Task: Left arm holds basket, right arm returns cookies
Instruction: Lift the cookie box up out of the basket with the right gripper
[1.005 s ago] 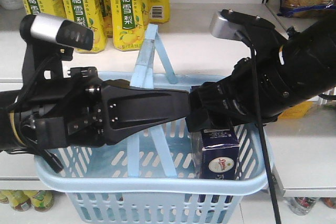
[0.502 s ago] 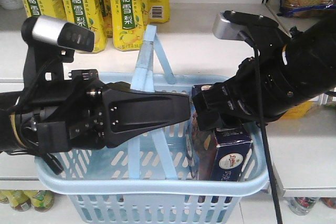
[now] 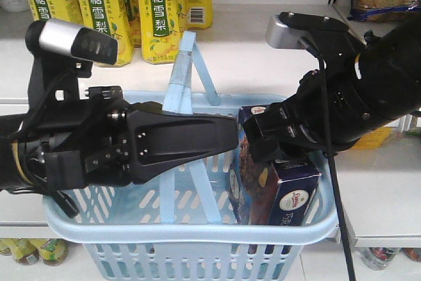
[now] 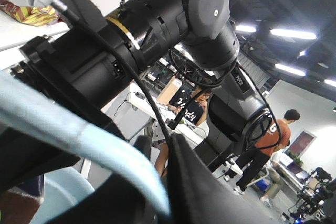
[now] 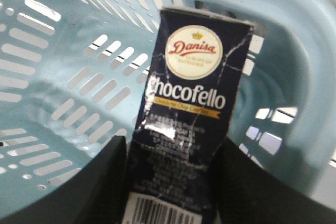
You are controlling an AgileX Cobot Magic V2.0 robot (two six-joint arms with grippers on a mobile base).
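Cookies (image 3: 279,185), a dark navy box, are inside the basket (image 3: 191,228), on its right side, tilted. The right pincer (image 5: 173,182) pinches the box between its two black jaws, as the right wrist view shows. So the task seems to be in its first part: the box is gripped, but it is not yet raised, not yet out of the basket and not yet back on the shelf (image 3: 250,57) behind the basket.

The left pincer (image 3: 220,137) reaches over the basket at the handles (image 3: 191,70); if it is pressed on a handle or spread, the pictures do not show.

On the box one can read "Danisa" in a round white logo, "Chocofello" below it, and a barcode at the lower end. The yellow cartons (image 3: 161,11) on the shelf behind the basket carry Chinese characters, "冰糖雪梨".
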